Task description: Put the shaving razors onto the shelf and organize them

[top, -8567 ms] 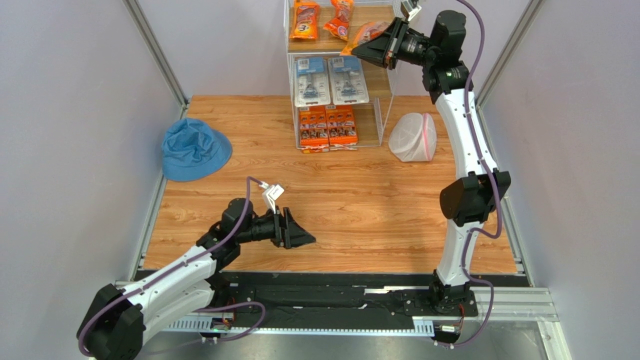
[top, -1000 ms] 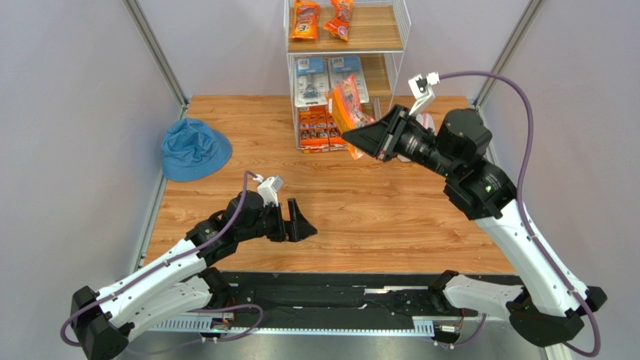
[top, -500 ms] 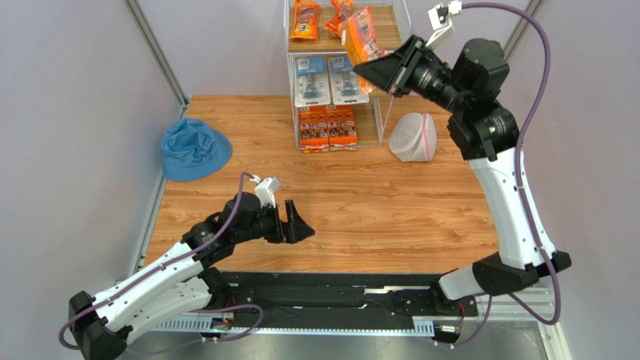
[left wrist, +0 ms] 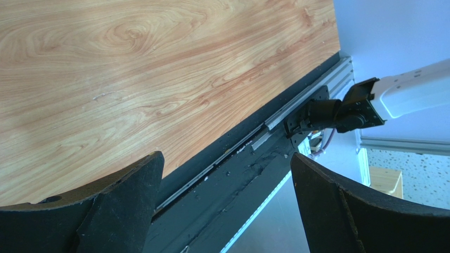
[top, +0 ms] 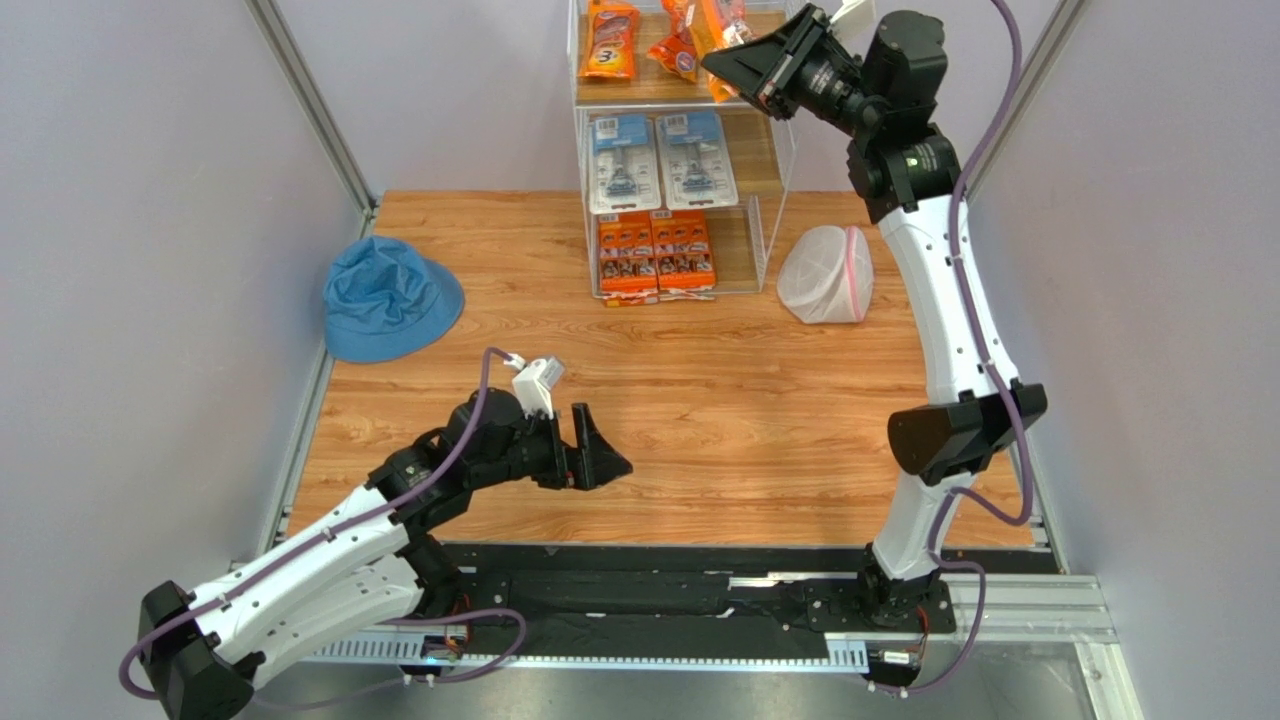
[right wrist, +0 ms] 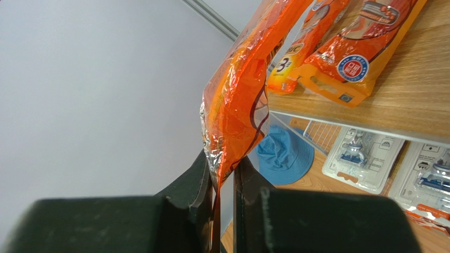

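Note:
My right gripper [top: 739, 62] is shut on a long orange razor bag [right wrist: 248, 84], held over the top board of the white wire shelf [top: 769, 60]; the bag [top: 727, 26] shows beside two other orange bags [top: 610, 39] lying there. Two white/blue blister cards [top: 658, 158] lie on the middle board and flat orange multi-packs [top: 655, 252] on the bottom one. In the right wrist view the top-board bags [right wrist: 348, 50] and blister cards [right wrist: 364, 153] show. My left gripper [top: 604, 462] is open and empty, low over the near table; its fingers [left wrist: 121, 205] frame the table's front edge.
A blue bucket hat [top: 388, 297] lies at the table's left. A white mesh bag with pink trim [top: 825, 275] lies right of the shelf's foot. The black rail [left wrist: 253, 153] runs along the table's near edge.
My right gripper has carried the orange bag from above the table up and back to the shelf's top board. The left arm has barely moved.

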{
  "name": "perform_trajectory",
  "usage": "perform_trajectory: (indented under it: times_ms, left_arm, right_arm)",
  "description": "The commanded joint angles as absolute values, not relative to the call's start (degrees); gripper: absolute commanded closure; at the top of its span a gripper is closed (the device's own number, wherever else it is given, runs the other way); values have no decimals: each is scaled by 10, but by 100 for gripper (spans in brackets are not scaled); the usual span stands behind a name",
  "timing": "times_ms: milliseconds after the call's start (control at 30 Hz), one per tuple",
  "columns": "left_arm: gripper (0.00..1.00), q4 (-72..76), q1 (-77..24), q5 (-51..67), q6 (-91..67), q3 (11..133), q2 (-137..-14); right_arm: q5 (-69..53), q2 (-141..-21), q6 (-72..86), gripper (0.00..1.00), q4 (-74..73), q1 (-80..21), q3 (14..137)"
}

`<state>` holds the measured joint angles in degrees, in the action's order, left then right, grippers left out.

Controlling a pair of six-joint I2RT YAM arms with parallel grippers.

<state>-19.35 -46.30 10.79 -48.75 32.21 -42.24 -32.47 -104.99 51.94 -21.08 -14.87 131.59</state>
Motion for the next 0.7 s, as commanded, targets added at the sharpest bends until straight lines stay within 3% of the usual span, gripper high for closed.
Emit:
perform_trajectory:
  times_ms: [0,367,667]
  left_arm:
    - [1,-129,-461,141,-495,301,-408]
    - [1,-110,-461,151,-501,280,-395]
    - [1,-99,-461,161,-504,278,-391]
  right_arm:
    - [-296,-1084,569,100,-151,-137,1371]
    - [-200,-1105,598,100,-134,-128,1354]
    - [-202,-1132,630,94,-156,-129,1355]
